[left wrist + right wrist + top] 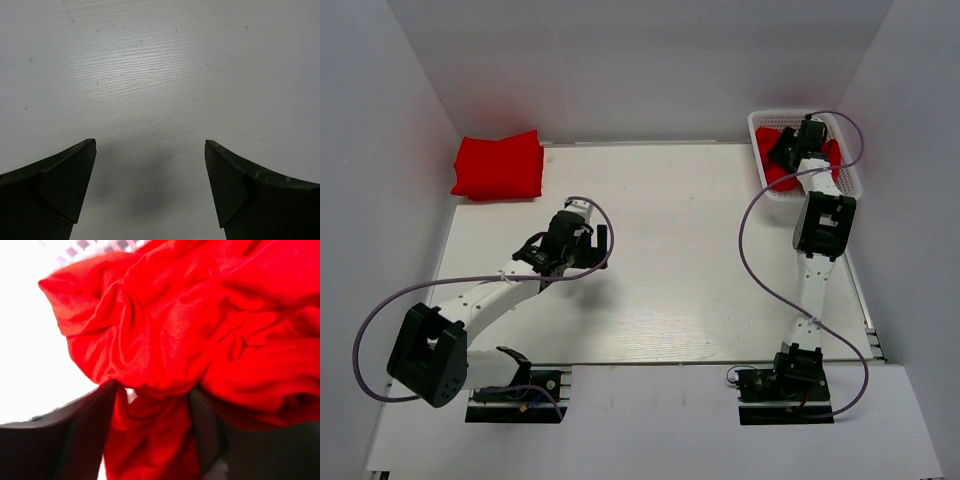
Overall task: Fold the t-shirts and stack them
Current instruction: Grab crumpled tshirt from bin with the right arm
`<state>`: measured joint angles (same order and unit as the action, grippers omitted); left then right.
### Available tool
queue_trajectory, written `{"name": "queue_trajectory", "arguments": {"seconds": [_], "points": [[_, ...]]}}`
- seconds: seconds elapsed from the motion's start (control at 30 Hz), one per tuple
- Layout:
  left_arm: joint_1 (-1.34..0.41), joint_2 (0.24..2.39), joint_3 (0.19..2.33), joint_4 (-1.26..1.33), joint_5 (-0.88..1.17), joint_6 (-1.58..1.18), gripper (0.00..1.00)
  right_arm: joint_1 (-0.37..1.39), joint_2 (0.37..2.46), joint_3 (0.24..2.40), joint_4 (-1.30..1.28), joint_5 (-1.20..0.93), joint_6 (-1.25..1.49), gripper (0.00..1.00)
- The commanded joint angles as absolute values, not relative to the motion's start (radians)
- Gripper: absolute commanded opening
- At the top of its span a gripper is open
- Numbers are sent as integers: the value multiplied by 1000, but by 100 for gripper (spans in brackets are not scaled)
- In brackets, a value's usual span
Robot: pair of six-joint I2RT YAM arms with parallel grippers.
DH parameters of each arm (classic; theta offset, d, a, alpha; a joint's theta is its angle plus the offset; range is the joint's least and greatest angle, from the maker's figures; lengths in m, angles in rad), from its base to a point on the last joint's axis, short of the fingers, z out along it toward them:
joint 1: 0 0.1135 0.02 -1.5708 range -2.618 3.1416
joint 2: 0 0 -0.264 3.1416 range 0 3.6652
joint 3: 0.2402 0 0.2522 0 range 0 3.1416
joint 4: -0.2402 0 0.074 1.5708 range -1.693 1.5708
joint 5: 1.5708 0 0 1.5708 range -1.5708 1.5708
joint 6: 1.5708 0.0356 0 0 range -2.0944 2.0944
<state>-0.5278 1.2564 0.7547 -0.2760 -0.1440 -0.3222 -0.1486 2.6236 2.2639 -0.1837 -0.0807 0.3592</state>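
A folded red t-shirt stack lies at the table's far left corner. A crumpled red t-shirt lies in the white mesh basket at the far right. My right gripper reaches down into the basket. In the right wrist view its fingers close on a bunched fold of a red t-shirt, with fabric filling the gap at my right gripper. My left gripper hovers over bare table left of centre. It is open and empty in the left wrist view.
White walls enclose the table on the left, back and right. The basket stands against the right wall. Purple cables loop from both arms over the table. The white table top lies between the arms.
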Motion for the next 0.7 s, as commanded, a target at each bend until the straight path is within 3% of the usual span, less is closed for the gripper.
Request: {"name": "queue_trajectory", "arguments": {"seconds": [0.0,0.1,0.2,0.3,0.67], "points": [[-525,1273,799,-261,-137,-316,100,-143,2695,2283,-109,-167,420,52],[-525,1295,808,-272,-137,-316,100,-141,2686,2267,-100,-167,431,29],[-525,1295,818,-272,-137,-307,100,-146,2617,2182,-45,-186,434,22],[-525,1295,818,-282,-127,-307,100,-150,2505,2091,34,-187,428,0],[-525,1201,805,-328,-120,-363,100,-152,2128,2091,-43,-156,247,0]]}}
